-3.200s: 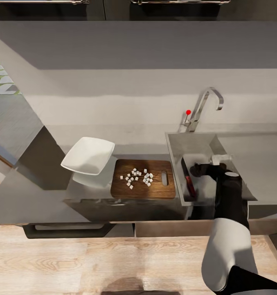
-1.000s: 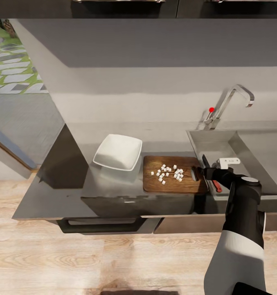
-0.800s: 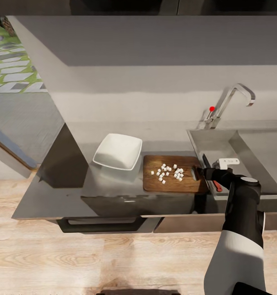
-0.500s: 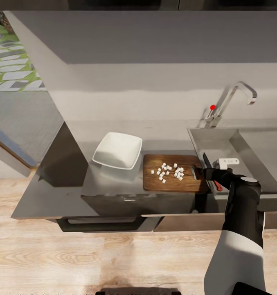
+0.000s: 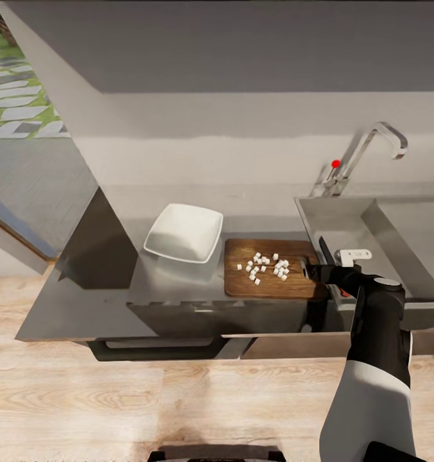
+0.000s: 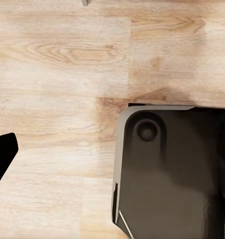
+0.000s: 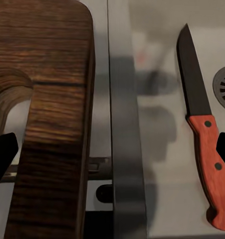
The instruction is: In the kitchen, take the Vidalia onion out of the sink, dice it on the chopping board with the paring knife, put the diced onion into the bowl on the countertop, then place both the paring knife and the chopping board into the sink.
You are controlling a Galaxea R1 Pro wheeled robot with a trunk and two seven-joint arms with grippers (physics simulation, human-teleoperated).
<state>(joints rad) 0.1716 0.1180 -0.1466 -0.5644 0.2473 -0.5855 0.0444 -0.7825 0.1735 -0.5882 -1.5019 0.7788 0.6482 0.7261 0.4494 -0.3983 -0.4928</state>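
1. The right tool (image 5: 313, 270) hangs at the chopping board's (image 5: 268, 277) handle end, fingers spread, gripping nothing.
2. The board's long axis runs away from it toward the bowl (image 5: 184, 233), onion dice (image 5: 265, 266) on top.
3. The paring knife (image 7: 203, 130) lies in the sink (image 5: 345, 221) (behind the tool).

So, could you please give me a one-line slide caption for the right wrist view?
Paring knife lying in the sink beside the chopping board's handle end.

The glossy dark grey countertop (image 5: 101, 301) carries the white bowl (image 5: 183, 232) and, beside it, the chopping board (image 5: 268, 282).
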